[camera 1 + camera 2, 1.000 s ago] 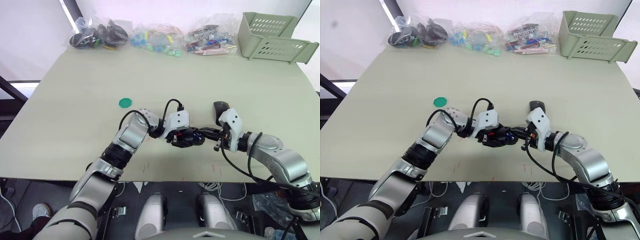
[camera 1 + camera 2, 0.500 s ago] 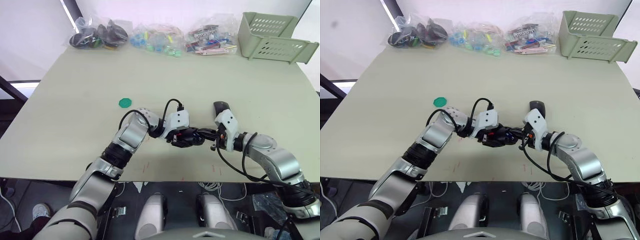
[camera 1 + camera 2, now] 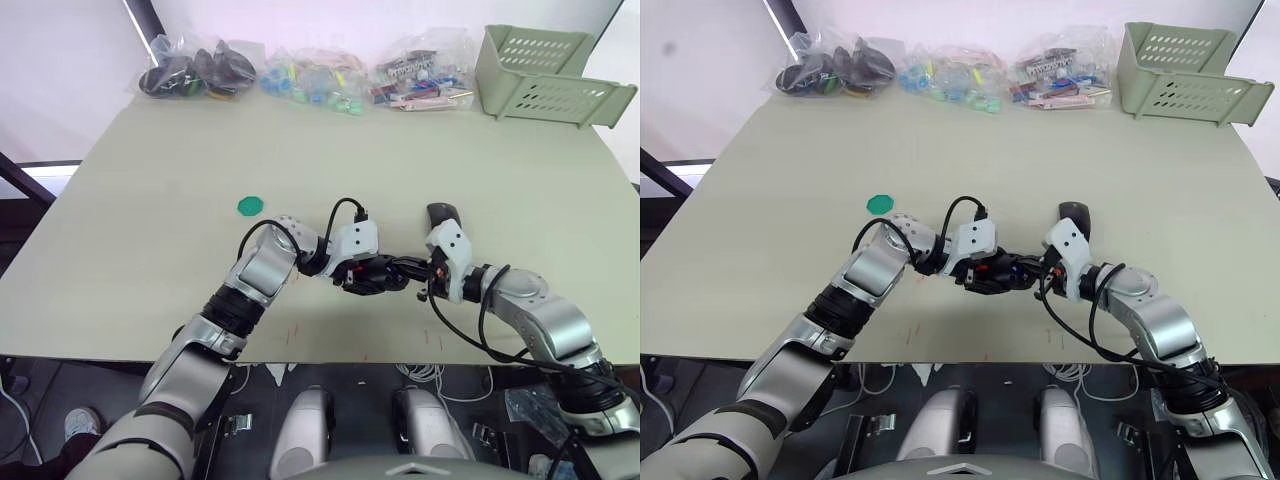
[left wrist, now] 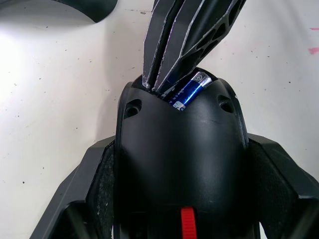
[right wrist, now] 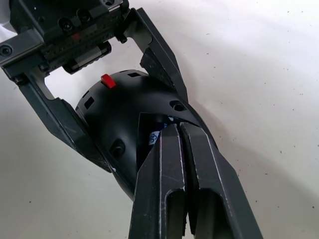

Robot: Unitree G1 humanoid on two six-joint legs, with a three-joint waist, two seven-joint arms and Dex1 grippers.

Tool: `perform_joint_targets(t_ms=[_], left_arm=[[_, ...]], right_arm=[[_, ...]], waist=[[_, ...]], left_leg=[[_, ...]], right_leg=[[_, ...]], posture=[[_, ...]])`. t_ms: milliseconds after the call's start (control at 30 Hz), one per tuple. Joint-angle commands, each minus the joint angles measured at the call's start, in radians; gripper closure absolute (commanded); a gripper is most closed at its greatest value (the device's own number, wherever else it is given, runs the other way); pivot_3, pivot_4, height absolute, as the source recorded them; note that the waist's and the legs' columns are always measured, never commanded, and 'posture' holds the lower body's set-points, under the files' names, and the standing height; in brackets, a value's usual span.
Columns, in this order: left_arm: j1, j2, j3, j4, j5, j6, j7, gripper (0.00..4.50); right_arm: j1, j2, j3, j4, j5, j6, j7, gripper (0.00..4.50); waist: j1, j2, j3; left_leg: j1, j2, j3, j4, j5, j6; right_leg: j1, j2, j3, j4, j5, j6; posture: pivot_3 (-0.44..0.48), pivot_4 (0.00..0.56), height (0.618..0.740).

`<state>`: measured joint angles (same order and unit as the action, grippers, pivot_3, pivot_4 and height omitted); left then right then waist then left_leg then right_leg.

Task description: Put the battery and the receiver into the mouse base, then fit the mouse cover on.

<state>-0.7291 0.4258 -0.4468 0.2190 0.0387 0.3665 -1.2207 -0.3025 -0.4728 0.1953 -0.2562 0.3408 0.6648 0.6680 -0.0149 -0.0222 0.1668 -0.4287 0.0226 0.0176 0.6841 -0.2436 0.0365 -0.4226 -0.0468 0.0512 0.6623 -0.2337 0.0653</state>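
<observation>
My left gripper (image 3: 372,277) is partly open around the black mouse base (image 3: 366,270), holding it by its sides just above the middle of the table. A red patch (image 5: 107,79) shows on the base. The blue battery (image 4: 190,88) lies in the slot at the base's open end. My right gripper (image 3: 404,266) is shut, and its joined fingertips (image 5: 172,132) press into that slot against the battery. The smooth black mouse cover (image 3: 440,212) rests on the table just behind my right wrist. The receiver is out of view.
A flat green disc (image 3: 250,206) lies to the left of my left arm. Clear bags of small parts (image 3: 310,78) line the table's far edge, with a pale green basket (image 3: 545,75) at the far right. The table's front edge runs just below both arms.
My right gripper has moved a little to the left, its shut fingers going further into the open end of the mouse base. The left gripper and the base have stayed put.
</observation>
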Motion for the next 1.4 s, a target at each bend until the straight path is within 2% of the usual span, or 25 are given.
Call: perform_joint_targets(t_ms=[33,367,500,567,733,933,1033,1100,1133,1167,1233,1267,1367,1400], left_arm=[[-0.019,0.000,-0.001,-0.006,0.000,0.003,-0.002,1.52],[-0.018,-0.002,-0.001,-0.004,-0.002,0.005,0.003,1.52],[-0.018,-0.005,-0.002,0.003,-0.002,0.003,0.004,1.52],[-0.018,-0.005,-0.002,0.004,-0.001,0.002,0.004,1.52],[-0.016,-0.004,-0.003,0.003,-0.001,0.003,0.004,1.52],[-0.019,-0.006,-0.004,0.005,-0.001,0.004,0.004,1.52],[-0.020,-0.005,-0.003,0.008,-0.001,0.004,0.003,1.52],[-0.019,-0.003,-0.002,0.007,-0.002,0.003,0.002,1.52],[-0.018,-0.002,-0.002,0.007,-0.003,0.003,0.002,1.52],[-0.018,-0.001,-0.002,0.008,-0.004,0.002,0.001,1.52],[-0.019,0.000,-0.001,0.010,-0.006,0.001,0.000,1.52],[-0.019,0.000,0.000,0.011,-0.007,0.001,-0.002,1.52],[-0.025,-0.002,0.008,0.020,-0.012,-0.013,-0.001,1.52],[-0.028,-0.002,0.011,0.025,-0.013,-0.018,-0.002,0.50]], right_arm=[[0.027,-0.008,0.031,0.029,-0.027,0.024,-0.002,4.44],[0.033,-0.030,0.040,0.063,-0.040,0.067,0.005,4.44],[0.017,-0.002,-0.009,0.038,0.024,0.036,0.035,4.44],[-0.004,0.007,-0.064,0.001,0.109,0.083,0.063,4.44],[-0.071,-0.115,-0.175,-0.080,0.221,0.123,0.174,4.44],[-0.022,-0.251,-0.260,-0.150,0.308,0.171,0.257,4.44],[0.037,-0.339,-0.336,-0.187,0.353,0.185,0.301,3.14],[0.067,-0.375,-0.369,-0.208,0.376,0.183,0.315,2.01],[0.080,-0.385,-0.383,-0.216,0.386,0.182,0.318,1.73],[0.094,-0.393,-0.397,-0.224,0.396,0.182,0.320,0.96],[0.126,-0.404,-0.420,-0.241,0.409,0.177,0.322,0.23],[0.136,-0.406,-0.426,-0.246,0.412,0.174,0.319,0.10],[0.158,-0.408,-0.429,-0.254,0.414,0.161,0.311,0.10],[0.160,-0.406,-0.428,-0.255,0.413,0.159,0.308,0.00]], waist=[[0.000,0.000,0.000],[0.000,0.000,0.000],[0.001,0.000,0.000],[0.001,0.000,0.000],[0.001,0.001,0.001],[0.002,0.002,0.001],[0.007,0.002,0.002],[0.003,0.002,0.002],[0.001,0.002,0.002],[0.002,0.002,0.002],[0.003,0.002,0.002],[0.003,0.002,0.002],[0.003,0.002,0.002],[0.003,0.002,0.002]], left_leg=[[0.001,0.000,0.000,0.000,0.000,0.000],[0.004,0.000,0.000,0.000,0.000,0.000],[0.009,0.000,0.000,-0.002,0.000,0.000],[0.010,0.000,0.000,-0.002,0.000,0.000],[0.009,0.000,0.000,-0.002,0.000,0.000],[0.009,0.000,-0.001,-0.003,0.000,0.000],[0.007,0.000,-0.001,-0.002,0.000,0.000],[0.007,-0.001,0.000,-0.002,0.000,0.000],[0.007,-0.001,0.000,-0.002,0.000,0.000],[0.008,0.000,0.000,-0.002,0.000,0.000],[0.008,0.000,-0.001,-0.002,0.000,0.000],[0.008,0.000,-0.001,-0.002,0.000,0.000],[0.008,0.000,-0.001,-0.002,0.000,0.000],[0.008,0.000,-0.001,-0.002,0.000,0.000]], right_leg=[[0.001,0.000,0.000,0.000,0.000,0.000],[0.005,0.000,0.000,-0.001,0.000,0.000],[0.010,0.000,0.000,-0.002,0.000,0.000],[0.010,0.000,0.000,-0.002,0.000,0.000],[0.010,0.000,0.000,-0.002,0.000,0.000],[0.010,0.000,-0.001,-0.002,0.000,0.000],[0.009,-0.001,-0.001,-0.003,0.000,0.000],[0.010,-0.001,0.000,-0.005,0.000,0.000],[0.009,-0.001,0.001,-0.005,0.000,0.000],[0.010,-0.001,0.001,-0.004,0.000,0.000],[0.010,-0.001,-0.001,-0.004,0.000,0.000],[0.010,-0.001,-0.001,-0.004,0.000,0.000],[0.009,-0.001,-0.001,-0.004,0.000,0.000],[0.010,-0.001,0.000,-0.004,0.000,0.000]], posture=[[0.000,0.150,0.740],[0.000,0.150,0.740],[0.000,0.150,0.740],[0.000,0.150,0.740],[0.000,0.150,0.740],[0.000,0.150,0.740],[0.000,0.150,0.740],[0.000,0.150,0.740],[0.000,0.150,0.740],[0.000,0.150,0.740],[0.000,0.150,0.740],[0.000,0.150,0.740],[0.000,0.150,0.740],[0.000,0.150,0.740]])
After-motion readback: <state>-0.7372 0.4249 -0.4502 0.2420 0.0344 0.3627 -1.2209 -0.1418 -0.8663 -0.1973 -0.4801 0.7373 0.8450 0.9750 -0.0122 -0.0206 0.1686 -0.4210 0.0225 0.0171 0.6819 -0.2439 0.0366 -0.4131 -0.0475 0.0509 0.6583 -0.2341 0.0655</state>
